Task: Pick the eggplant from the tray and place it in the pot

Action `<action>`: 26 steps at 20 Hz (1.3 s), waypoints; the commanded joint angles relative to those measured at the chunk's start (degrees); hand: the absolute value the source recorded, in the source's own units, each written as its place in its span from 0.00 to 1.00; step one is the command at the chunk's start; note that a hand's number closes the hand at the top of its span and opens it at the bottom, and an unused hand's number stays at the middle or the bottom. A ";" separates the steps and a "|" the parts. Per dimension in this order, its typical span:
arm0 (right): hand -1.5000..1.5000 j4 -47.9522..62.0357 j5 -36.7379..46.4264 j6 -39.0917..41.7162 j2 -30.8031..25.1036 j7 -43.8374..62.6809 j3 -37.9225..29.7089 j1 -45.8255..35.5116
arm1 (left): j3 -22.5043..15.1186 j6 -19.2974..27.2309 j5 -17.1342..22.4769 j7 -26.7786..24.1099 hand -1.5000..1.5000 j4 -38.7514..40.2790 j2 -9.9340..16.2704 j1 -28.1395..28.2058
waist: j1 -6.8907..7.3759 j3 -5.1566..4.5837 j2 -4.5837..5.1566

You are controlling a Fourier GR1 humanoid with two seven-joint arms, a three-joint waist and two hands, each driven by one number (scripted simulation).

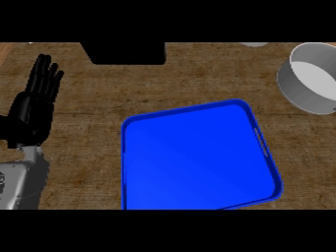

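We see the wood counter (76,123) w/ a blue tray (199,157) at center, a grey pot (317,78) top right w/ no eggplant visible in either, & our left hand (36,106) resting at left, fingers straight & up.

Tray (199,157) is bright solid blue w/ a slightly lighter sheen across its floor & a thin pale strip on the right rim; counter (90,98) is brown w/ a fine woven-looking grain, plus a streakier wood-toned strip at far left. Pot (317,78) is grey outside, paler grey to near-white inside; a flat black block (125,53) sits at the top edge. Left hand (36,106) is glossy black, its forearm (10,184) light grey w/ small dark markings
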 commanded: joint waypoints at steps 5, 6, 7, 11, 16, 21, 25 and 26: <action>0.00 6.73 -16.59 -1.22 2.32 -11.00 -9.32 0.04 | -0.94 0.31 -0.43 -0.88 0.50 -1.91 -1.46 2.19 | 0.40 0.07 0.00; 0.00 8.82 -18.73 -0.75 2.20 -14.43 -10.13 -0.37 | 0.74 -1.15 0.33 -2.41 0.50 1.58 -0.01 0.98 | 0.34 0.07 0.20; 0.00 9.76 -20.25 0.04 1.42 -17.34 -10.65 -0.83 | 1.21 -1.16 0.13 -1.40 0.50 4.01 0.82 -2.75 | 0.04 0.06 0.23; 0.00 16.53 -21.75 -4.78 1.75 -27.76 -11.13 -3.03 | 0.41 0.36 0.25 -0.67 0.50 1.62 -1.29 -2.43 | 0.83 0.09 0.33; 0.00 10.18 -26.23 -10.11 3.52 -32.54 -13.18 -4.87 | 1.22 -1.42 0.39 -1.36 0.50 1.94 0.36 0.10 | 0.40 0.03 -0.01; 0.00 7.61 -34.32 -12.84 2.56 -34.53 -19.60 -4.82 | 1.87 -2.40 1.30 -2.82 0.50 1.84 0.28 1.48 | -0.07 0.01 -0.09; 0.00 -0.61 -40.72 -14.73 5.80 -38.19 -22.14 0.43 | 0.39 -0.79 -0.28 1.06 0.50 -1.43 0.21 1.12 | -0.63 0.00 -0.37; 0.00 -0.70 -43.35 -14.87 4.86 -41.99 -23.95 1.82 | -0.12 0.03 -1.07 -0.08 0.50 0.57 -0.93 0.56 | -0.69 0.03 -0.20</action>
